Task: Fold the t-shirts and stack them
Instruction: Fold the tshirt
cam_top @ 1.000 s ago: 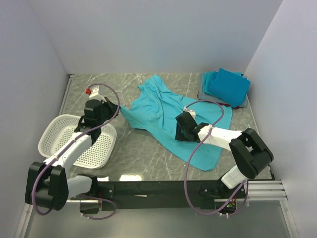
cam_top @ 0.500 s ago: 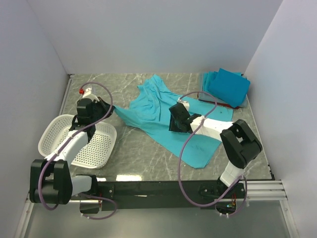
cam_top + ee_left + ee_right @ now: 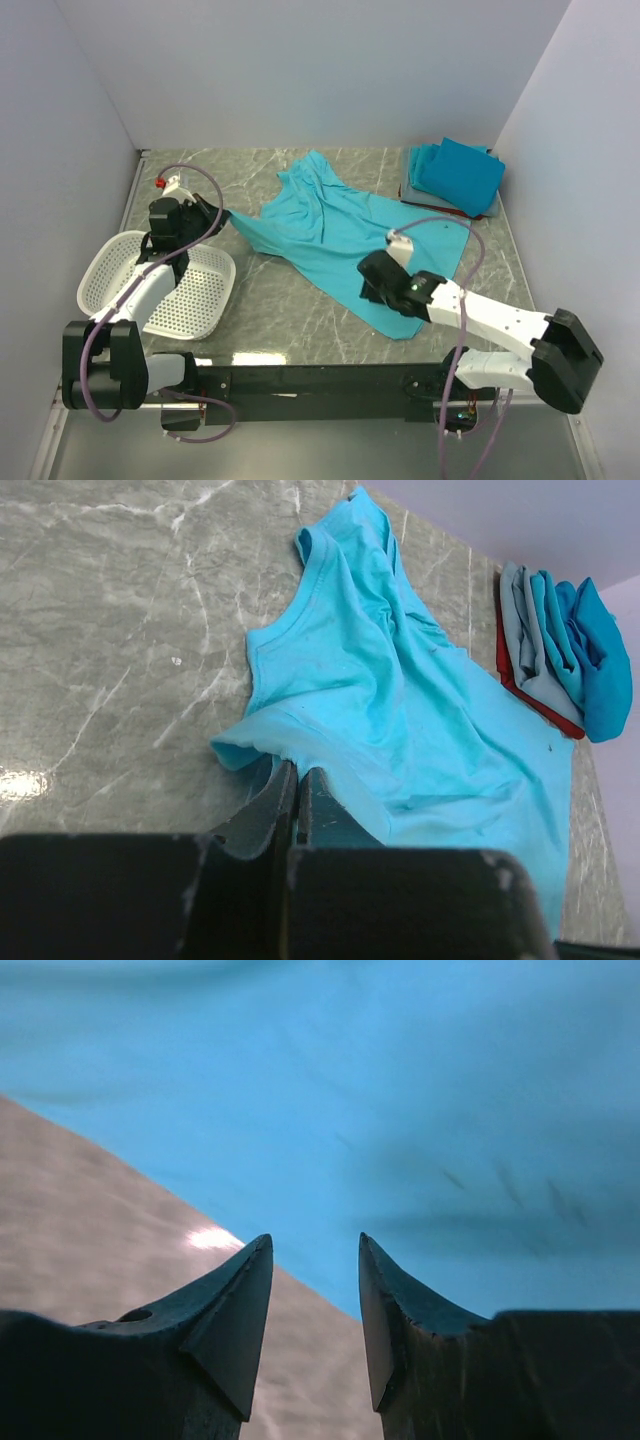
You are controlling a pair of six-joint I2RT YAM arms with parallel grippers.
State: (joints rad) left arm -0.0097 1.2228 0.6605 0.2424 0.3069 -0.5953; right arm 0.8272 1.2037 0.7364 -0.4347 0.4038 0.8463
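Observation:
A bright teal t-shirt (image 3: 340, 235) lies spread and rumpled across the middle of the marble table; it also shows in the left wrist view (image 3: 400, 700). My left gripper (image 3: 222, 216) is shut on the shirt's left sleeve edge (image 3: 250, 752). My right gripper (image 3: 370, 290) is open and empty, low over the shirt's near hem (image 3: 400, 1110), straddling the cloth edge. A stack of folded t-shirts (image 3: 455, 175), teal on top with pale grey-blue and red beneath, sits at the back right; it also shows in the left wrist view (image 3: 560, 650).
A white perforated basket (image 3: 160, 285) stands at the near left beside the left arm. White walls close the table on three sides. Bare marble (image 3: 270, 310) lies in front of the shirt.
My right gripper has risen from the shirt's middle and drawn back toward the near hem, with its arm swung out right. My left gripper pulled the sleeve slightly left.

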